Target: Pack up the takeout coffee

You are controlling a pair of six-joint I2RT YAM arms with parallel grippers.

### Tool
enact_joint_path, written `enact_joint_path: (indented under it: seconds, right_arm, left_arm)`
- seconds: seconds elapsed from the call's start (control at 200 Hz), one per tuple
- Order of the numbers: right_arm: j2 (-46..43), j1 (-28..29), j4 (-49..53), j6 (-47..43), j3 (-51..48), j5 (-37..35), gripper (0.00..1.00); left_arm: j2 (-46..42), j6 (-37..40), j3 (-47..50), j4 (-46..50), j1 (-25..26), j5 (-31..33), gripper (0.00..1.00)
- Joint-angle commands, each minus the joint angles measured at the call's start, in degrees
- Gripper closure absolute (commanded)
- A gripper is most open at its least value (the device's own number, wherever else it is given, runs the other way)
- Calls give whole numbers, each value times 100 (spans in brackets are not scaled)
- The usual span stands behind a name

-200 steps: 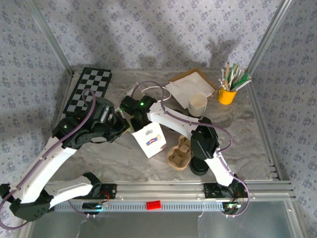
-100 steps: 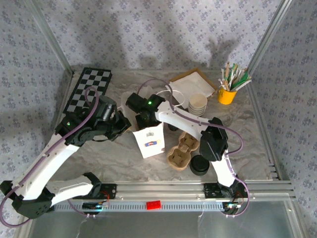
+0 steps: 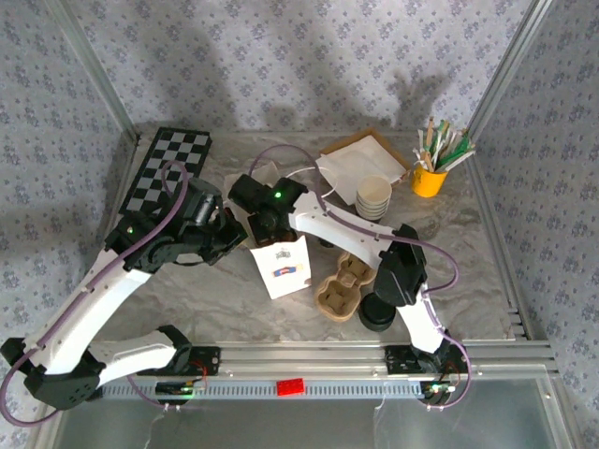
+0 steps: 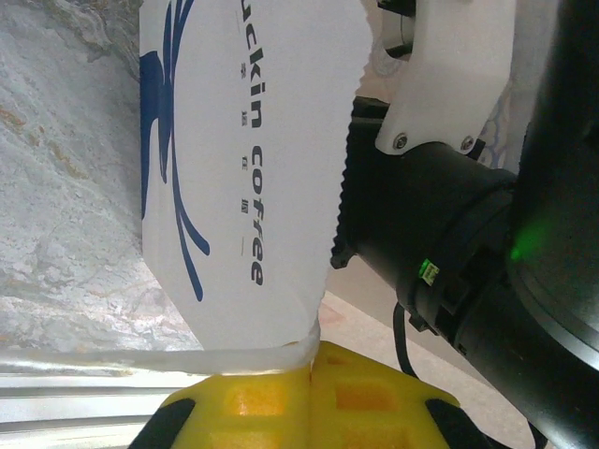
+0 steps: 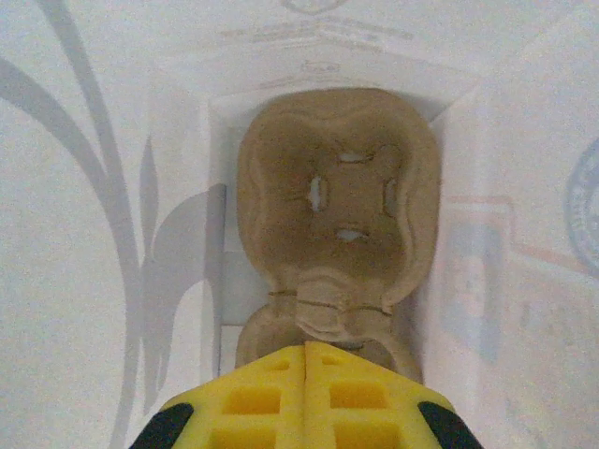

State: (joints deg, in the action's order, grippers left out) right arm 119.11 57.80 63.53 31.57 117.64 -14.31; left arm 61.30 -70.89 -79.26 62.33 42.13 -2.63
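A white paper bag [image 3: 282, 267] with blue coffee lettering stands mid-table. My left gripper [image 3: 234, 238] is shut on its upper rim; in the left wrist view the thin white bag [image 4: 243, 140] edge is pinched between the yellow fingertips [image 4: 316, 360]. My right gripper [image 3: 271, 227] points down into the bag's mouth. In the right wrist view it [image 5: 305, 348] is shut, its tips over a brown pulp cup carrier [image 5: 337, 187] lying on the bag's floor. Whether it touches that carrier I cannot tell. Another brown carrier [image 3: 339, 292] lies on the table right of the bag.
A black lid [image 3: 377, 314] sits by the table carrier. A stack of paper cups [image 3: 374, 196], white napkins [image 3: 351, 164] and a yellow cup of stirrers [image 3: 430, 176] stand at the back right. A checkered board [image 3: 168, 170] lies back left.
The bag has gone from tilted to upright, and its mouth now faces up. My right gripper has risen a little and still points into it. The left gripper kept its hold on the rim.
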Motion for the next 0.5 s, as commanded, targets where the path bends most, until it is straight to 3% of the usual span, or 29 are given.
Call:
enact_joint_path:
  seconds: [0.0,0.495]
  right_arm:
    - [-262,44,177,-104,-58,-208,100]
    - [-380,-1,-211,-267,-613,-147,100]
  left_arm:
    - [37,172,-213,205,18,140,95]
    - [72,177,-262,244,11,175,95]
